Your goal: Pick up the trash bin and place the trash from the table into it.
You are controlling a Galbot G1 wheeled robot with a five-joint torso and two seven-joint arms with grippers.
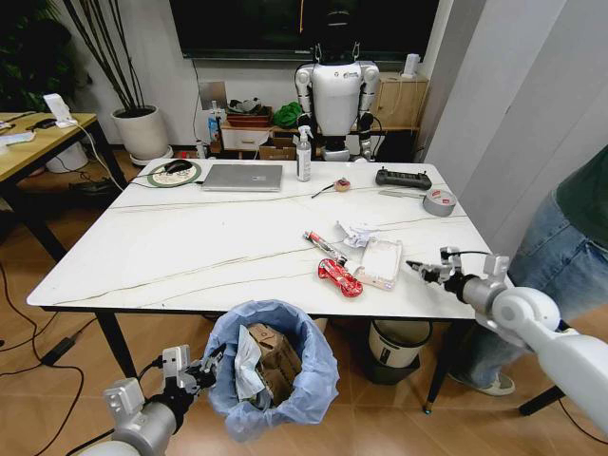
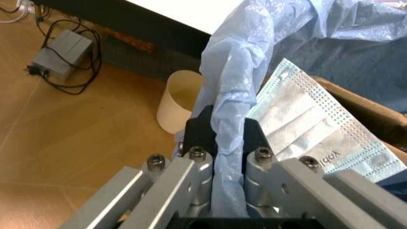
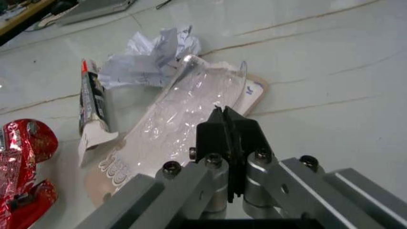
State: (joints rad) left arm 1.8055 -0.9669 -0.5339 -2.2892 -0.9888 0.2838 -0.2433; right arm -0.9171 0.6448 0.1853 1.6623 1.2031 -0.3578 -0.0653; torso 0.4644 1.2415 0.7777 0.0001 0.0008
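Left gripper (image 2: 219,131) pinches trash bin (image 1: 273,366) bag rim, below table (image 1: 190,247) near edge; right gripper (image 3: 228,131), fingers pressed together, near clear blister pack (image 3: 184,114).

The table (image 1: 190,247) is seen from above by the head camera. The trash bin (image 2: 286,52) is viewed closely from the left wrist; litter near the head camera's frame centre is shared with the right wrist.
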